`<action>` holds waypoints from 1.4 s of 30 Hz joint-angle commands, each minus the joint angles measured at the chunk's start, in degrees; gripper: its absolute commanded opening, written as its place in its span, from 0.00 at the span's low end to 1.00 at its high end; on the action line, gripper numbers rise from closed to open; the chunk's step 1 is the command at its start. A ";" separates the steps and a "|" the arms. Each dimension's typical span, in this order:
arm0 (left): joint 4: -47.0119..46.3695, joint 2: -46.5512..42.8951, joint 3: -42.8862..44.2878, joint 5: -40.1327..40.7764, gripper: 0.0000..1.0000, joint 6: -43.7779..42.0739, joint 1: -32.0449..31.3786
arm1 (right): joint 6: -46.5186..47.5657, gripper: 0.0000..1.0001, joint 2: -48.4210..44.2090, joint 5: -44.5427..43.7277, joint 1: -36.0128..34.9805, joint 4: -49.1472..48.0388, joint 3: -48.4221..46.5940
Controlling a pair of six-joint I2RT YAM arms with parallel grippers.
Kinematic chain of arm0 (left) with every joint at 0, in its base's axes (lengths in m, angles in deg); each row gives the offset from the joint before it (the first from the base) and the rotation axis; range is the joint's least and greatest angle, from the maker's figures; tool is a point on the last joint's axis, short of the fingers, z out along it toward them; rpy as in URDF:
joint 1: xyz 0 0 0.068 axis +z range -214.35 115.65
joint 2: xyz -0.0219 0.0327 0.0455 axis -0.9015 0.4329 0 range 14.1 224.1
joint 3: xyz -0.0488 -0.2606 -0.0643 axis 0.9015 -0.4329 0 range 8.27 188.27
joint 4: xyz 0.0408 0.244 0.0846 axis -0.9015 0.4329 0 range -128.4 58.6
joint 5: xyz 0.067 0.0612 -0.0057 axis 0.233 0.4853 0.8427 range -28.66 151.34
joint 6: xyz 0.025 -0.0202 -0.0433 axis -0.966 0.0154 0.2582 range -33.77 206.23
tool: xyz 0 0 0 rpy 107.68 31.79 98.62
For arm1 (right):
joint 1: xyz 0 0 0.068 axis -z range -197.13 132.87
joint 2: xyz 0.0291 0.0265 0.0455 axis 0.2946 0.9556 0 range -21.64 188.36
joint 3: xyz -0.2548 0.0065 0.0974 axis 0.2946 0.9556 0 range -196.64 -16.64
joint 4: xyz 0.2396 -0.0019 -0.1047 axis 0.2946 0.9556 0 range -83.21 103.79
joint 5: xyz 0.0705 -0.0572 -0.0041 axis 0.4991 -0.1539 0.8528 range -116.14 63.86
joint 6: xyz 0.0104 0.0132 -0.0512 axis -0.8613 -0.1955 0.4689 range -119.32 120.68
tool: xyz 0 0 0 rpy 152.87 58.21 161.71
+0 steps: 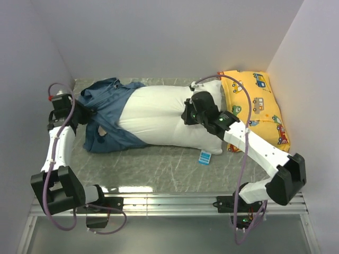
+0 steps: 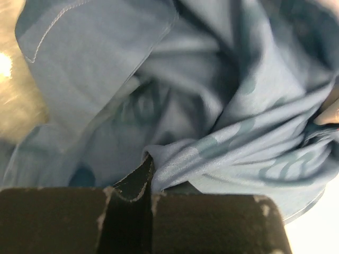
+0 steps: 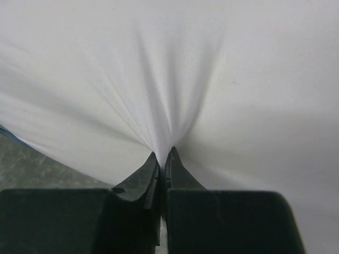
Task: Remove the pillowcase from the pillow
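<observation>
The white pillow [image 1: 164,119] lies across the middle of the table, most of it bare. The dark blue pillowcase [image 1: 106,114] is bunched over its left end. My left gripper [image 1: 79,114] sits at the left edge of that bunch. In the left wrist view it [image 2: 150,161] is shut on a fold of the pillowcase [image 2: 212,106]. My right gripper [image 1: 186,114] rests on the pillow's right part. The right wrist view shows it [image 3: 163,154] shut on a pinch of the pillow's white fabric [image 3: 169,79], with creases fanning from the jaws.
A yellow vehicle-print pillow [image 1: 257,106] lies against the right wall, just behind the right arm. A small blue label [image 1: 205,157] lies on the grey table [image 1: 159,166] in front of the white pillow. Walls enclose the left, back and right sides.
</observation>
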 commanded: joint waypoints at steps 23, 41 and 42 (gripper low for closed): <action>-6.94 7.49 1.14 11.02 0.00 -2.25 -17.73 | 9.36 0.89 0.64 -16.11 -18.94 3.10 -3.87; 2.63 3.37 10.38 16.20 0.89 -8.58 -25.81 | 4.18 0.00 19.82 2.22 -12.38 -0.14 -10.21; 3.25 1.27 10.29 17.69 0.92 -8.49 -25.99 | 2.96 0.00 18.42 4.69 -10.97 -0.85 -9.68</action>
